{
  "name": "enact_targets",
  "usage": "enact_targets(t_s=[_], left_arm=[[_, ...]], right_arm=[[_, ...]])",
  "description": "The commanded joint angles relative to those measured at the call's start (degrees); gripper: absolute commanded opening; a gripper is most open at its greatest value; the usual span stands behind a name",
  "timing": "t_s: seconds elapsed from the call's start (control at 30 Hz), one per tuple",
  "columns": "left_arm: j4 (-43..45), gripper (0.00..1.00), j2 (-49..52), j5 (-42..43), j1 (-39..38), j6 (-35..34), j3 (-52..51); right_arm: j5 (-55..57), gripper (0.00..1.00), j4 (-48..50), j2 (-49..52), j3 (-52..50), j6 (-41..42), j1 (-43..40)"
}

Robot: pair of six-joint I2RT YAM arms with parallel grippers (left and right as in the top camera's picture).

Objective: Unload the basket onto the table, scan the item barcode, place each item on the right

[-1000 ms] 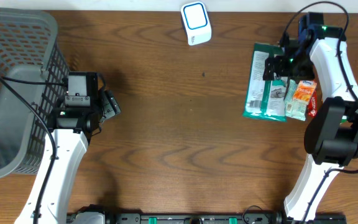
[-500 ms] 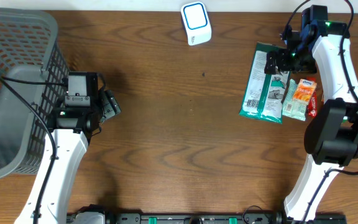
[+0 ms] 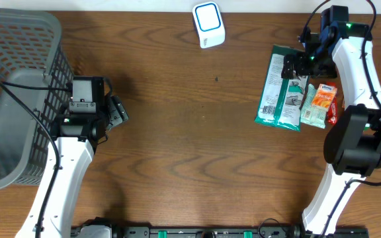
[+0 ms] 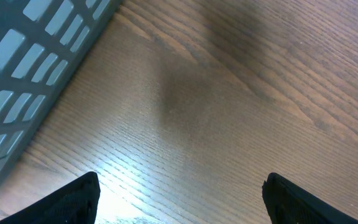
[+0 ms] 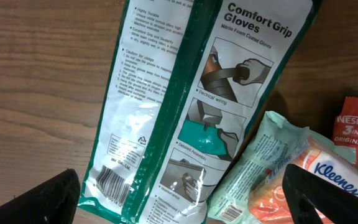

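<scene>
A: Overhead view, right side first. Where is the right gripper and how do its jaws stand?

B: Jaws wide apart, nothing between them. It hangs over the top end of the gloves packet, which lies flat on the table near the right edge. In the right wrist view the two fingertips sit at the bottom corners with the packet spread between them; whether they touch the packet I cannot tell.

A: Barcode?

B: Visible in the right wrist view, lower left of the gloves packet, face up.

A: Neighbours of the packet?

B: A tissue pack lies just beside its right edge, partly overlapping, and a red Nescafe sachet beyond that. The scanner stands at the far edge, well apart to the left of the packet.

A: Left gripper?

B: Also spread open, empty, above bare wood just beside the grey basket. Left wrist view shows the basket wall at upper left.

A: Open room?

B: A broad stretch of bare table between the two arms.
</scene>
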Motion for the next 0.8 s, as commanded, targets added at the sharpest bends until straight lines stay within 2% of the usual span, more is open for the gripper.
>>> enact_targets(t_s=[0.0, 0.17, 0.47, 0.57, 0.77], left_arm=[[0.0, 0.85, 0.1, -0.5, 0.2, -0.7, 0.1], [0.0, 0.85, 0.1, -0.5, 0.2, -0.7, 0.1], [0.0, 0.85, 0.1, -0.5, 0.2, -0.7, 0.1], [0.0, 0.85, 0.1, -0.5, 0.2, -0.7, 0.1], [0.0, 0.85, 0.1, -0.5, 0.2, -0.7, 0.1]], right_arm=[[-0.7, 0.99, 0.0, -1.1, 0.7, 0.8, 0.1], [-0.7, 0.99, 0.0, -9.5, 0.7, 0.8, 2.3], [-0.5, 0.99, 0.0, -37.5, 0.7, 0.5, 4.8], [3.5, 0.99, -0.2, -47.6, 0.7, -0.9, 4.8], [4.3, 0.99, -0.2, -63.0, -1.9, -1.7, 7.1]])
